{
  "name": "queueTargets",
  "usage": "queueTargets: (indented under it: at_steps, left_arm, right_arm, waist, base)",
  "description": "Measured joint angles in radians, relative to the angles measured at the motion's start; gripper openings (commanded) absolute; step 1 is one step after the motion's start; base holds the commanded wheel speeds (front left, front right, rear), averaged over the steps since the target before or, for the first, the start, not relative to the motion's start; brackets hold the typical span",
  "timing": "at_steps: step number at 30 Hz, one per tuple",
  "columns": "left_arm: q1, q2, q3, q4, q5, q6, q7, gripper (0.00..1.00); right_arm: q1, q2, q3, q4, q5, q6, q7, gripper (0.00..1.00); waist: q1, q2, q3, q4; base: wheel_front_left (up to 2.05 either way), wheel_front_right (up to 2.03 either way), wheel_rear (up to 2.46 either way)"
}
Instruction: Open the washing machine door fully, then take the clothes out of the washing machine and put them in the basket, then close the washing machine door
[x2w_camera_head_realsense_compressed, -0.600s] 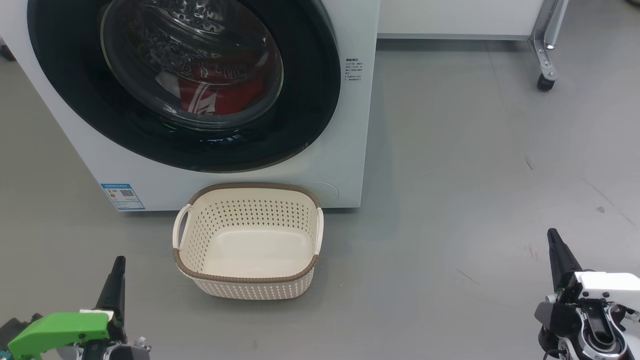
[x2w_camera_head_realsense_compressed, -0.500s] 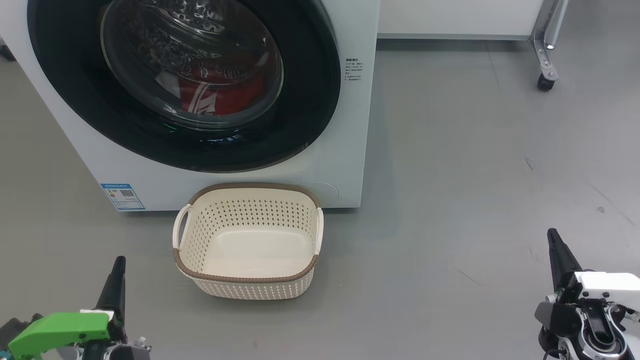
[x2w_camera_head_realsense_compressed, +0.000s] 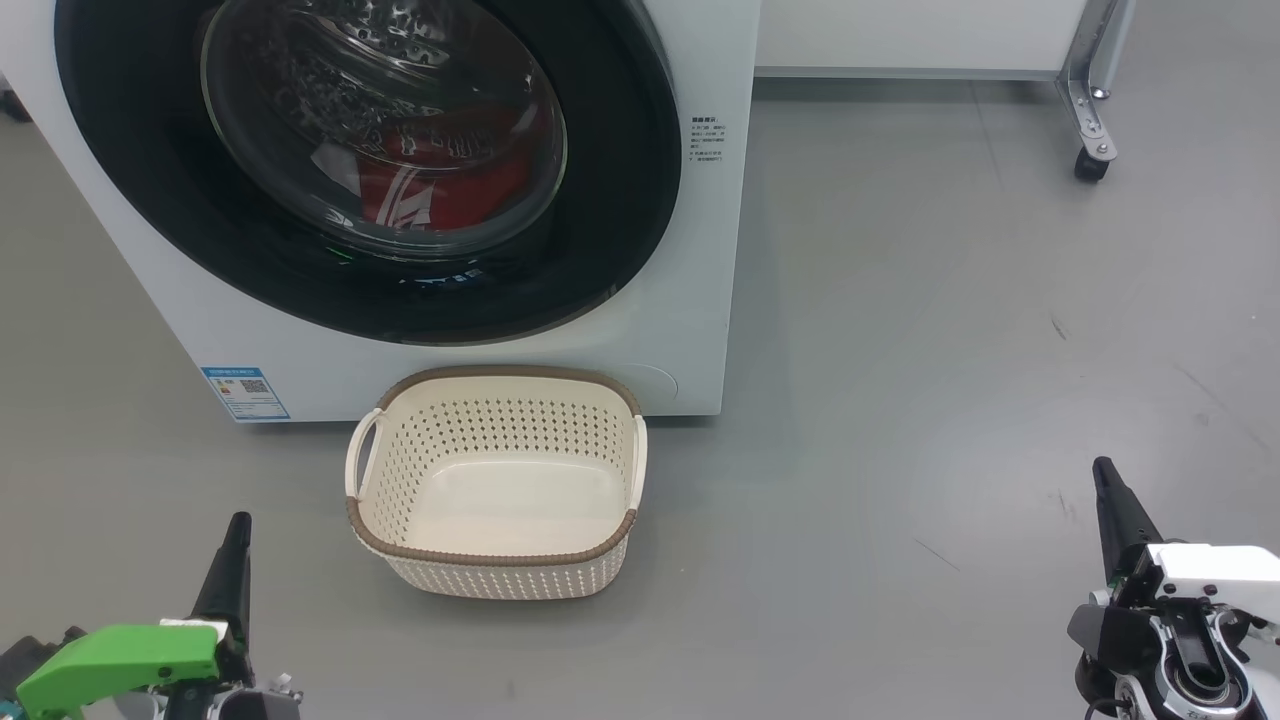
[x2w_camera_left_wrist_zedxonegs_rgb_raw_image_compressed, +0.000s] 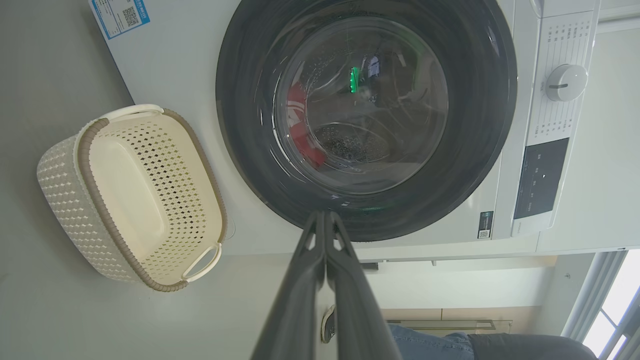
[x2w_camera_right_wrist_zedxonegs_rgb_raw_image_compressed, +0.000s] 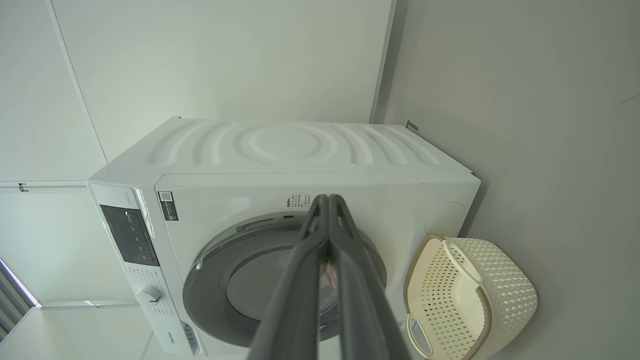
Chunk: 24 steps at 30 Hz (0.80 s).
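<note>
My left tool (x2w_camera_head_realsense_compressed: 238, 528) is hovering clenched on nothing at the near left, and my right tool (x2w_camera_head_realsense_compressed: 1104, 472) is doing likewise at the near right. Both are well apart from the washing machine (x2w_camera_head_realsense_compressed: 715, 300). Nothing is getting done yet, I am judging: the washing machine door (x2w_camera_head_realsense_compressed: 625, 200) is sitting shut, the red clothes (x2w_camera_head_realsense_compressed: 440, 195) are lying inside behind it, and the basket (x2w_camera_head_realsense_compressed: 490, 558) is waiting empty on the floor (x2w_camera_head_realsense_compressed: 900, 350) just in front. Opening, unloading and closing are all remaining.
</note>
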Motion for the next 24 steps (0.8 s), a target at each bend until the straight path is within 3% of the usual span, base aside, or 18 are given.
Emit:
queueTargets:
  at_steps: [2, 3, 9, 24]
  left_arm:
    - [0.000, 0.000, 0.000, 0.000, 0.001, 0.000, 0.000, 0.00]
    - [0.000, 0.000, 0.001, 0.000, 0.002, 0.000, 0.000, 1.00]
    - [0.046, -0.032, -0.009, 0.053, 0.002, 0.001, -0.001, 1.00]
    - [0.048, -0.033, -0.011, 0.032, 0.014, 0.001, -0.033, 1.00]
  right_arm:
    - [0.000, 0.000, -0.001, 0.000, 0.000, 0.000, 0.000, 0.00]
    - [0.000, 0.000, -0.001, 0.000, 0.000, 0.000, 0.000, 1.00]
    - [0.052, 0.035, 0.005, 0.050, 0.000, -0.001, 0.000, 1.00]
    - [0.053, 0.037, 0.024, 0.027, -0.048, -0.001, -0.037, 1.00]
  waist:
    - [0.0000, 0.0000, 0.000, 0.000]
    - [0.0000, 0.0000, 0.000, 0.000]
    - [0.0000, 0.0000, 0.000, 0.000]
    - [0.0000, 0.0000, 0.004, 0.003]
  base:
    - [0.00, 0.00, 0.00]
    - [0.00, 0.00, 0.00]
    - [0.00, 0.00, 0.00]
    - [0.00, 0.00, 0.00]
